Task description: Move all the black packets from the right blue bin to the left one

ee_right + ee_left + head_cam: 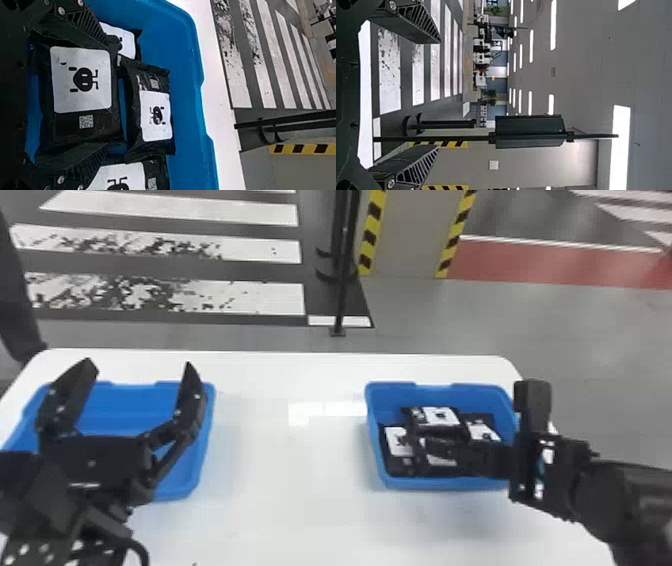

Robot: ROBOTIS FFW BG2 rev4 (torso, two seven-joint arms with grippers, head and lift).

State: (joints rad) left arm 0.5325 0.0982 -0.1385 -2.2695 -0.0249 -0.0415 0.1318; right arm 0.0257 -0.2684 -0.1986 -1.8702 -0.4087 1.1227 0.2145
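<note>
See on the bench [300, 515] the left blue bin [135, 397] and right blue bin [440, 483], well apart to separate goal from source. Over the first, see the left hand [139, 364] released, probably waiting. In the second, see the right hand [112, 94] spread around one of the black packets [81, 79], seemingly to grasp its sides.
</note>
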